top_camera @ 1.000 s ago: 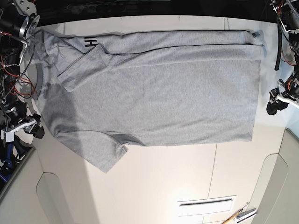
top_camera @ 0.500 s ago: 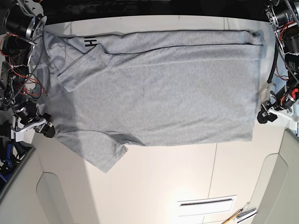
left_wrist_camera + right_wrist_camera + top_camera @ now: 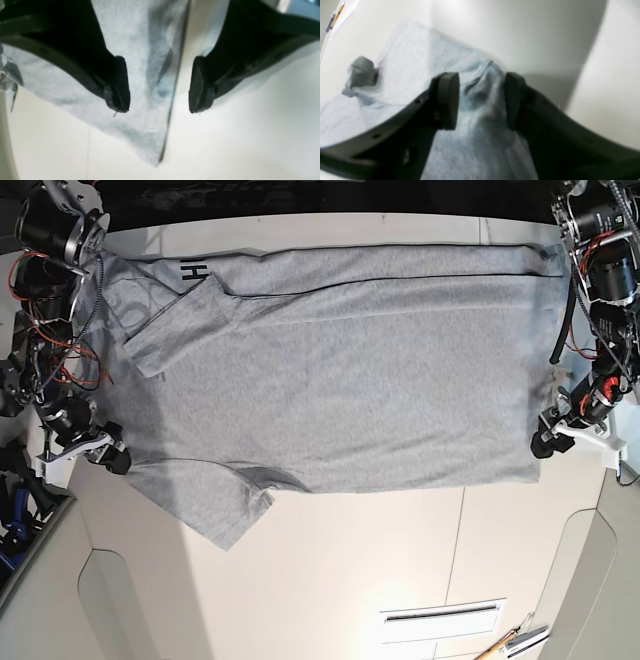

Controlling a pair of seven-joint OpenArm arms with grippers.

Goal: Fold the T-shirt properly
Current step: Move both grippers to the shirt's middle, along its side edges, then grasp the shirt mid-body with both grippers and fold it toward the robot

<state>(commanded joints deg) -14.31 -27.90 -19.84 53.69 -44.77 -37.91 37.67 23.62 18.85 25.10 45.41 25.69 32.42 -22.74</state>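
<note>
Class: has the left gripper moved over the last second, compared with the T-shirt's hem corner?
Yes. The left gripper moved inward to the T-shirt hem corner.

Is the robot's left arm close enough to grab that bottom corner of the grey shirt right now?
Probably yes. The left gripper hangs open right over the T-shirt hem corner, one finger above the cloth, the other above the bare table. Nothing lies between them and the cloth.

Glossy white table (image 3: 400, 560), dark far edge.
</note>
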